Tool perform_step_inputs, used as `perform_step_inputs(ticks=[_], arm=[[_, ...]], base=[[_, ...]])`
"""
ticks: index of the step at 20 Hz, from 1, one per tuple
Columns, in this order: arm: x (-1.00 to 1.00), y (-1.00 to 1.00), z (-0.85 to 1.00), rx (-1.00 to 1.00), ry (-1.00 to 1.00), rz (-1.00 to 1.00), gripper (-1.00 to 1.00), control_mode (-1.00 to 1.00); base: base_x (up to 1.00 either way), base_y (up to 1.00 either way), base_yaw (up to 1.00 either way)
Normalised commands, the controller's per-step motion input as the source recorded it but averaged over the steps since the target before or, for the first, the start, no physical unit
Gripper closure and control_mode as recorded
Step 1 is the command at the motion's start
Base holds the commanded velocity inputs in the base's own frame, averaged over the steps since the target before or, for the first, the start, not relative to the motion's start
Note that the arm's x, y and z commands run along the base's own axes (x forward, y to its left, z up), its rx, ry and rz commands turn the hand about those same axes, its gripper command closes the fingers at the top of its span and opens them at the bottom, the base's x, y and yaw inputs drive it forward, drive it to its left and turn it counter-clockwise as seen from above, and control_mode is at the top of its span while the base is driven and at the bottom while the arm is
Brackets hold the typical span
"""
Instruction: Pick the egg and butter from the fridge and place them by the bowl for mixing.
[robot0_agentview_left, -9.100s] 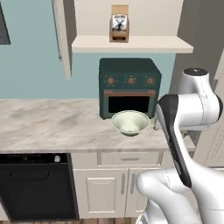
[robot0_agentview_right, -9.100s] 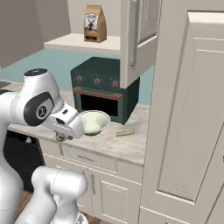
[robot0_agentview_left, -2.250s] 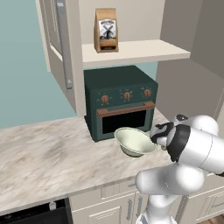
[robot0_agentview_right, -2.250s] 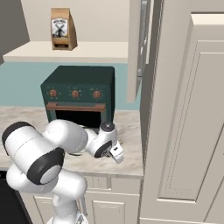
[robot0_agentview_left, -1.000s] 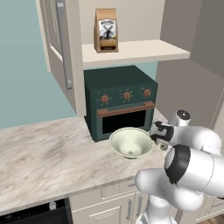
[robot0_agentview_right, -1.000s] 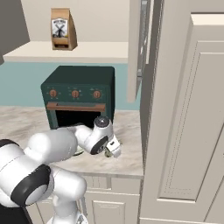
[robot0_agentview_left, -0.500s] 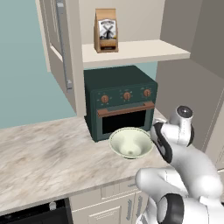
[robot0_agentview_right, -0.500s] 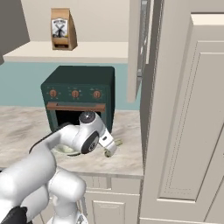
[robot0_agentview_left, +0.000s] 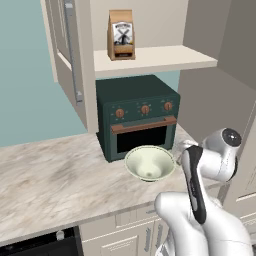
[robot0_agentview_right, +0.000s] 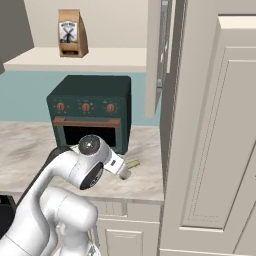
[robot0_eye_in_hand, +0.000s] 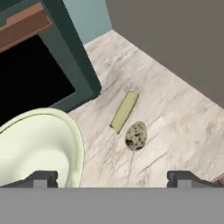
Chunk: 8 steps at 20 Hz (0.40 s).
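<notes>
A speckled egg (robot0_eye_in_hand: 136, 136) lies on the marble counter just right of the bowl (robot0_eye_in_hand: 40, 144), and the pale yellow butter stick (robot0_eye_in_hand: 124, 111) lies close to its far side. My gripper (robot0_eye_in_hand: 113, 179) hovers above them, open and holding nothing, with the egg between and beyond its fingertips (robot0_eye_in_hand: 42, 178). In the right base view the gripper (robot0_agentview_right: 124, 172) hangs over the counter by the butter (robot0_agentview_right: 133, 163). The cream bowl (robot0_agentview_left: 149, 162) stands in front of the toaster oven. The fridge is out of view.
A dark green toaster oven (robot0_agentview_left: 137, 116) stands right behind the bowl. Above it a shelf (robot0_agentview_left: 150, 58) carries a brown bag (robot0_agentview_left: 121, 34). A tall cream cupboard (robot0_agentview_right: 215, 135) walls off the counter's right end. Bare marble counter (robot0_agentview_left: 50, 175) stretches to the left.
Over the last second my arm has swung the hand round over the counter beside the bowl. The bowl has stayed in place. Since the oldest frames the base has driven closer.
</notes>
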Motion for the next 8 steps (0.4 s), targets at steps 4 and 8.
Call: perform_step_inputs(ticks=[4, 8], arm=[[-0.49, 0.28, 0.50, -0.17, -0.03, 0.19, -1.00, -1.00], [-0.44, 0.21, 0.69, -0.10, 0.13, 0.12, -1.00, -1.00]], base=[[0.00, 0.00, 0.00], [0.00, 0.00, 0.00]])
